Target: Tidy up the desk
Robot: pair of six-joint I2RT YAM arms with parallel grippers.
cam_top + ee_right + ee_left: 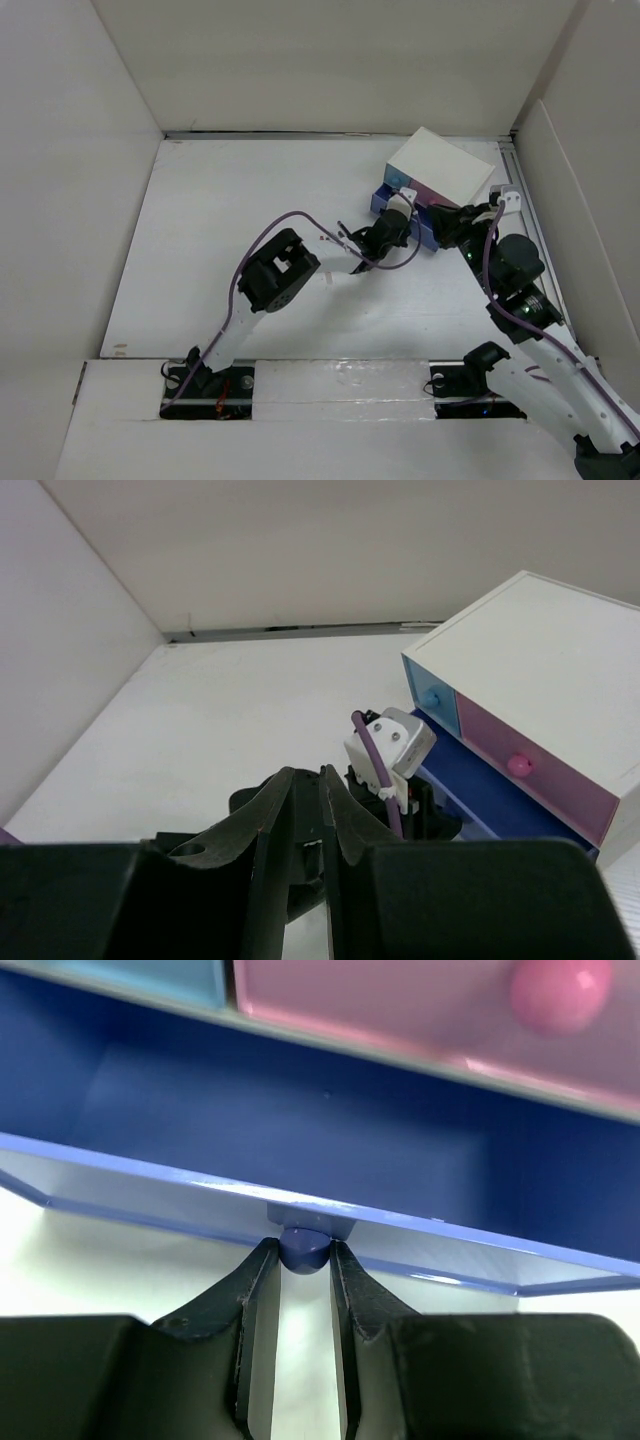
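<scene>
**A:** Where does the surface (230, 200) lie?
**B:** Ahead of both arm bases, between white panels. A drawer box (450, 165) stands at its far right.
**A:** The left fingers (258, 1270)?
**B:** Clamped on the knob (303, 1248) of the dark blue bottom drawer (300, 1130), which stands pulled out.
**A:** The right fingers (285, 805)?
**B:** Pressed together, holding nothing, near the box.

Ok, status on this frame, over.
Left gripper shut on knob of blue drawer. Right gripper shut, empty, off the box. That drawer pulled out of white box on the desk, visible part bare. Nothing seen blocking it.
</scene>
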